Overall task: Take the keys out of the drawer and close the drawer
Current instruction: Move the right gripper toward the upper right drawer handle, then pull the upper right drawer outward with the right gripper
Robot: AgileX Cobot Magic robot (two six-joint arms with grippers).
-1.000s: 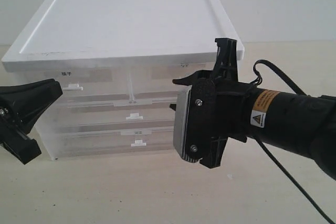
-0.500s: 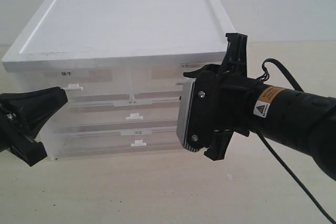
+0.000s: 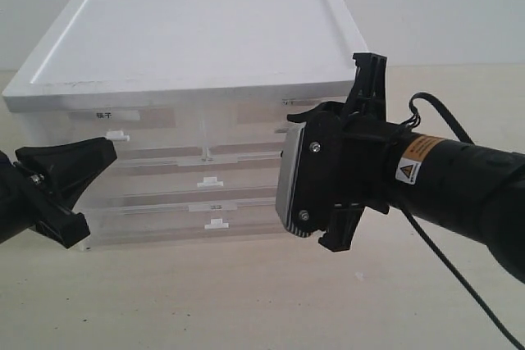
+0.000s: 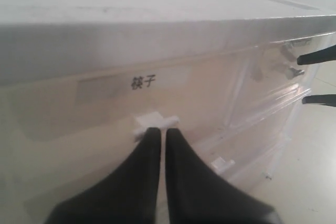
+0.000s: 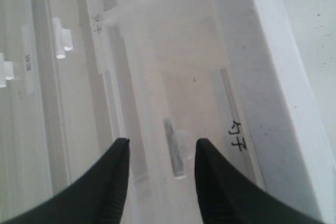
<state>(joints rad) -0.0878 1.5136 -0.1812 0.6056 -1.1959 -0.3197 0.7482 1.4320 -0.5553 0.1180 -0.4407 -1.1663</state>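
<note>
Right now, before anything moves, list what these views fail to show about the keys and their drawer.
- Keys: at most blurred grey shapes behind translucent plastic, left wrist view.
- Drawer: exterior view, the right gripper and its arm cover its front; whether it is fully shut is unclear.
- Label writing: exterior view, too small to read.

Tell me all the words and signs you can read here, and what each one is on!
"筷子": on the label strip of the top left drawer.
"勺子": on the top right drawer.
Warning triangle: on the sticker on the right arm; its words are too small to read.
Dark writing on the lower drawers: too small to read.
</note>
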